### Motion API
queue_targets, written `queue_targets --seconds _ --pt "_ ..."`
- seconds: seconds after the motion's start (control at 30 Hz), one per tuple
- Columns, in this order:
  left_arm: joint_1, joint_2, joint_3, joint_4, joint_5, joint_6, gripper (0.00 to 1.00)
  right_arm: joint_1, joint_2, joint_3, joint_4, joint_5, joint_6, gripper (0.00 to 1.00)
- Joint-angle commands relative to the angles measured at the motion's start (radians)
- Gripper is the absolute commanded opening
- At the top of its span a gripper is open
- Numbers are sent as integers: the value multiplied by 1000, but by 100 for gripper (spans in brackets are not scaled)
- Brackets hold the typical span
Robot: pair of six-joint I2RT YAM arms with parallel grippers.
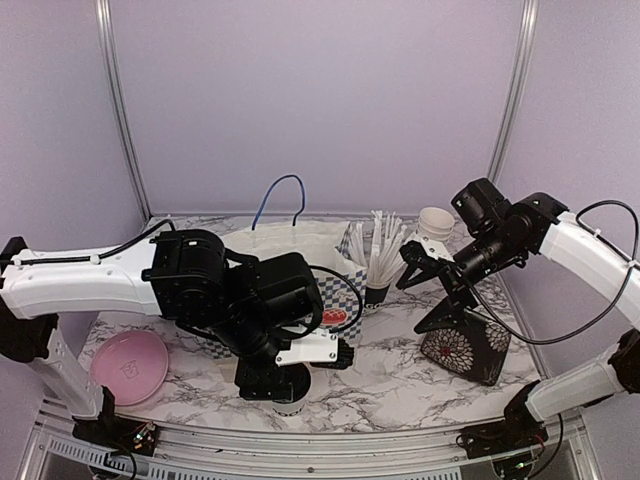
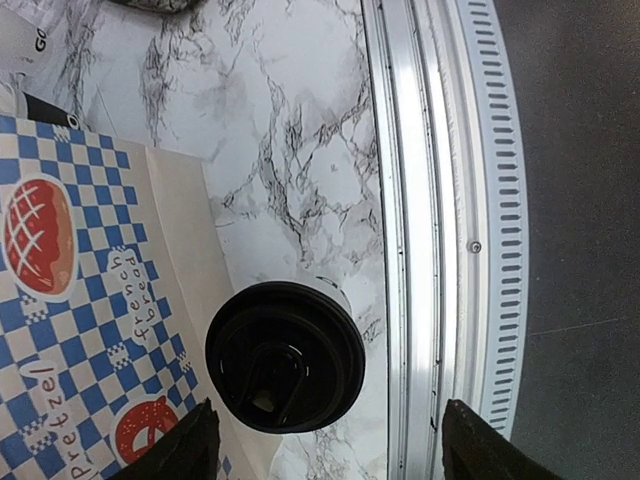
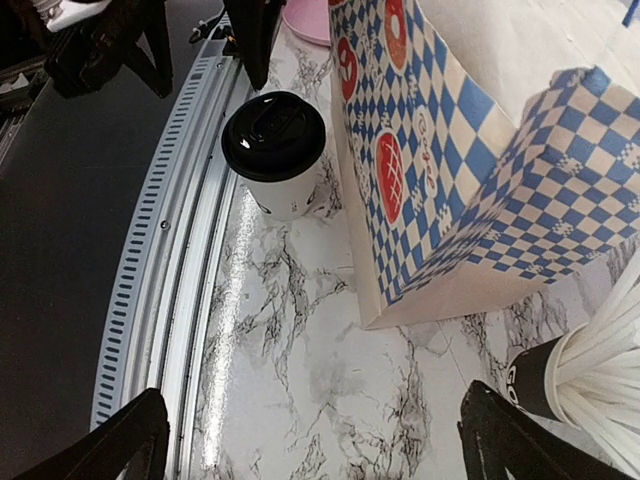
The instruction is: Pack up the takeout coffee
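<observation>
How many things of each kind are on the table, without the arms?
Lidded coffee cup: 1
Checkered paper bag: 1
Cup of straws: 1
Pink plate: 1
White cup stack: 1
Black flowered object: 1
Total: 6

The left end effector and right end effector gape wide.

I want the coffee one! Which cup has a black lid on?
The cup below the left gripper, by the rail. The back cup has none; the black one holds straws.
</observation>
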Motion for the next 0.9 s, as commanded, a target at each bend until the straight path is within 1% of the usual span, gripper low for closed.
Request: queue_targets --seconds 0.0,0.1,0.2,0.3,0.43,0.5,0.57,0.8,0.87 --pt "28 20 -59 21 -49 24 80 -33 -14 -27 83 -41 32 99" --pt "48 34 -71 59 -33 -11 82 -34 -10 -36 83 -51 32 99" --pt "61 57 -82 63 -26 -37 83 -33 -8 -38 82 -53 31 99" --pt "76 87 -94 64 -31 -48 83 -34 -1 -40 79 -64 25 99" --pt "104 106 -106 69 8 -49 84 -33 15 -49 73 -68 19 99" --pt "112 108 -110 73 12 -47 88 -33 22 -58 71 -70 17 99" --pt "118 110 -110 77 12 -47 89 -33 23 -64 72 -69 17 99" --pt "141 123 -112 80 84 -36 80 -34 25 -70 75 -67 17 99" --pt "142 127 -114 80 90 -33 79 -33 30 -70 75 -66 17 99"
